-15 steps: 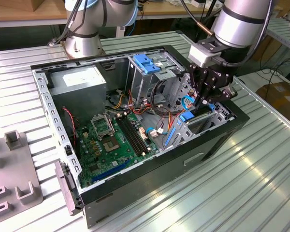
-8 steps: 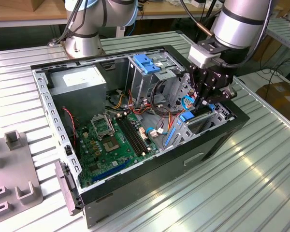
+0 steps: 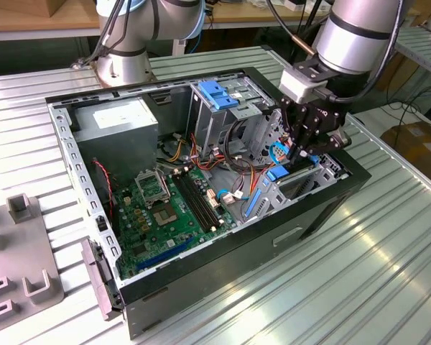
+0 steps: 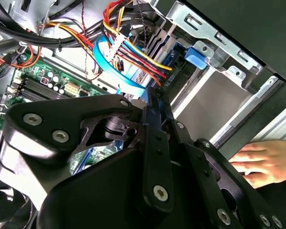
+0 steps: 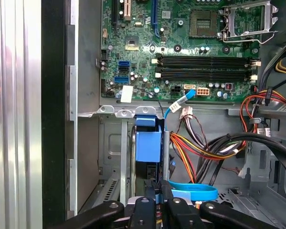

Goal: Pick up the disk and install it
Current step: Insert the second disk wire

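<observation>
The disk (image 5: 148, 145) shows edge-on in the first wrist view: a blue plastic bracket between thin silver-grey edges, standing upright in the metal drive cage (image 5: 112, 112) at the front of the open computer case (image 3: 273, 237). My gripper (image 5: 158, 193) sits right over it, fingers drawn close together on the bracket's upper end. In the exterior view the gripper (image 3: 302, 152) reaches down into the case's front corner, with the disk's blue bracket (image 3: 276, 175) just below it. The second wrist view shows the fingers (image 4: 155, 107) meeting on a strip of blue.
Bundled power and data cables (image 5: 205, 143) crowd the space beside the cage. The motherboard (image 3: 165, 208) lies on the case floor, the grey power-supply box (image 3: 118, 118) at the back. A blue latch tab (image 4: 198, 55) sits on the cage. A person's hand (image 4: 257, 162) rests outside the case.
</observation>
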Motion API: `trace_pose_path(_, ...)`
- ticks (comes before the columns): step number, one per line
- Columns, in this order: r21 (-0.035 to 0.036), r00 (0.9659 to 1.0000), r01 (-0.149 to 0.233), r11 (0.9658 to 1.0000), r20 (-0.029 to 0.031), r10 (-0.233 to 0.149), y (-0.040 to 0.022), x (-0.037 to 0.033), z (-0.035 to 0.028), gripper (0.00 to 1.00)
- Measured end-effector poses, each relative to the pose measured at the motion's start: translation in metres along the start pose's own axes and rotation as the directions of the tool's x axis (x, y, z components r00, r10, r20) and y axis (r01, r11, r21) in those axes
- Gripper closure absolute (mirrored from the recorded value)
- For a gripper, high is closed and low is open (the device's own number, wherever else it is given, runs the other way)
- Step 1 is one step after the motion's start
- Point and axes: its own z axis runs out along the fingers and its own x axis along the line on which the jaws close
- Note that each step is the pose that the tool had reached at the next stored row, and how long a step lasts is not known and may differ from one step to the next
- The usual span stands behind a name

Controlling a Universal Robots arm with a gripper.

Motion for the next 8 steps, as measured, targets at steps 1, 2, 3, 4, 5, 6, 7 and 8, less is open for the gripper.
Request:
trace_pose_path(1,0.0,1.0,0.0,1.0,0.0001,0.0,0.0,0.0,0.0007,0.84)
trace_pose_path(2,-0.0001,1.0,0.0,1.0,-0.0001,0.0,0.0001,0.0001,0.0008,0.84)
trace_pose_path(3,0.0,1.0,0.0,1.0,-0.0001,0.0,0.0,0.0001,0.0009,0.84)
trace_pose_path(4,0.0,1.0,0.0,1.0,0.0002,0.0,0.0,0.0001,0.0011,0.84)
trace_pose_path(5,0.0,1.0,0.0,1.0,0.0002,0.0,0.0001,0.0001,0.0011,0.84)
trace_pose_path(6,0.0,1.0,0.0,1.0,0.0002,0.0,0.0,0.0001,0.0011,0.84)
trace_pose_path(7,0.0001,1.0,0.0,1.0,0.0005,0.0,0.0,0.0,0.0013,0.83)
trace_pose_path(8,0.0001,1.0,0.0,1.0,0.0005,0.0,0.0,0.0001,0.0013,0.76)
